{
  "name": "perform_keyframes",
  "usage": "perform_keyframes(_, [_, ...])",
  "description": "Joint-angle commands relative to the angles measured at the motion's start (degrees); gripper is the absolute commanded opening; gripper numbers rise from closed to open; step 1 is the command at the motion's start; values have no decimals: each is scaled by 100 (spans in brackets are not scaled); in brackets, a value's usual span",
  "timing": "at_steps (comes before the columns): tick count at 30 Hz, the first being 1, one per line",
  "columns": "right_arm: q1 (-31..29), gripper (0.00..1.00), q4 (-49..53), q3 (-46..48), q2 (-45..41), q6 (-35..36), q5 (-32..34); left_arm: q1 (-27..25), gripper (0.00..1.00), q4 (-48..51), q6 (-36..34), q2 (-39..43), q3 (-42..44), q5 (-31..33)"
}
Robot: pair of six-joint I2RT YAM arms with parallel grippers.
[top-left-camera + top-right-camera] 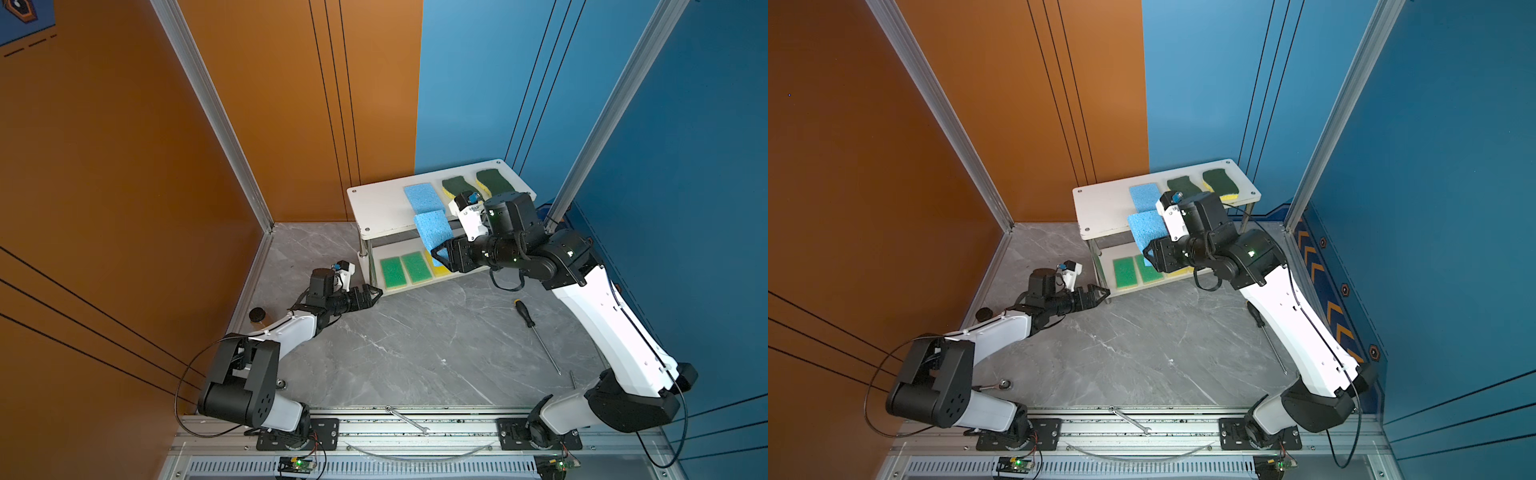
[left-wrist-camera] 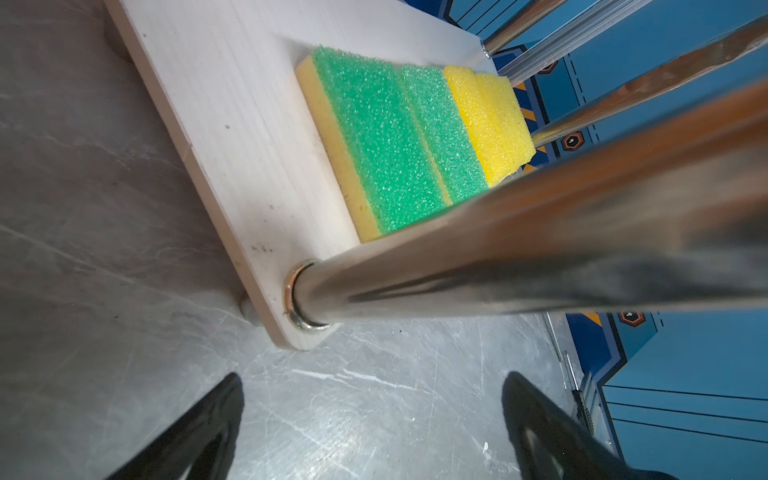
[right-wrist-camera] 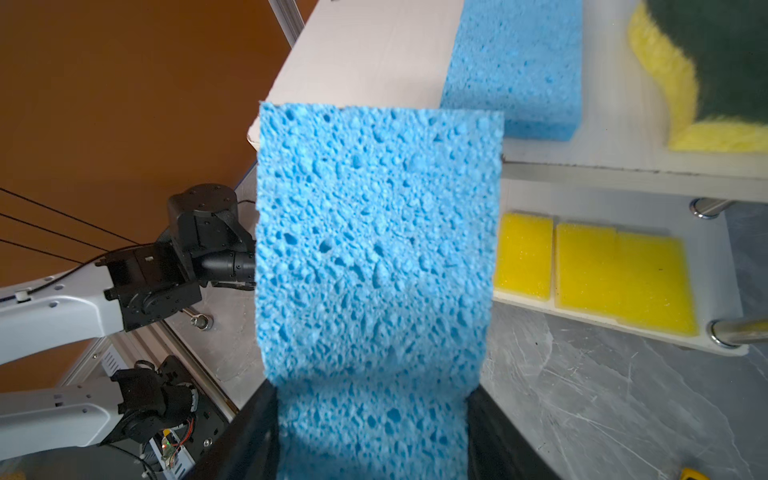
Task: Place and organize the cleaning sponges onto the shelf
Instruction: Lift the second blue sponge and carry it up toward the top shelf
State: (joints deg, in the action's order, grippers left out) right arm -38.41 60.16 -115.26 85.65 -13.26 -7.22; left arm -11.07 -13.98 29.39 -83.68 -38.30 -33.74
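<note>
Here: right hand (image 1: 439,257) grips blue sponge (image 1: 432,230); left hand (image 2: 374,415) open, shelf post (image 2: 540,249) ahead.

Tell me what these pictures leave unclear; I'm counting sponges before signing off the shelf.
Yellow sponges, lower shelf board: mostly behind the right gripper and its held blue sponge in both top views; count uncertain.
Nearer dark-green sponge: near end covered by the wrist camera in a top view.
Right fingers: cut off by the right wrist view's bottom edge.
Green sponges: near ends behind a blurred chrome post in the left wrist view.
</note>
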Motion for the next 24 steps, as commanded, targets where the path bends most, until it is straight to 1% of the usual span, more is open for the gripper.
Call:
perform_keyframes(1, [-76, 62, 111, -426, 208, 156, 226, 53, 98, -61, -172, 74, 92, -144])
perform_keyframes(8, [-140, 62, -12, -1249, 859, 306, 434, 79, 98, -54, -196, 71, 69, -168])
perform_keyframes(10, [-336, 62, -55, -1529, 1113, 366, 563, 98, 98, -57, -223, 62, 85, -173])
perform_keyframes(13, [-515, 62, -131, -1895, 1447, 494, 1052, 141, 98, -61, -227, 27, 93, -217])
perform_keyframes(16, [-664, 62, -203, -2193, 1774, 568, 1279, 151, 98, -61, -223, 36, 111, -225])
perform_keyframes(19, [-775, 62, -354, -2356, 2035, 596, 1363, 159, 98, -58, -224, 36, 123, -213])
perform_keyframes(24, [-895, 62, -638, -2429, 2287, 610, 1723, 169, 98, -55, -221, 24, 126, -212])
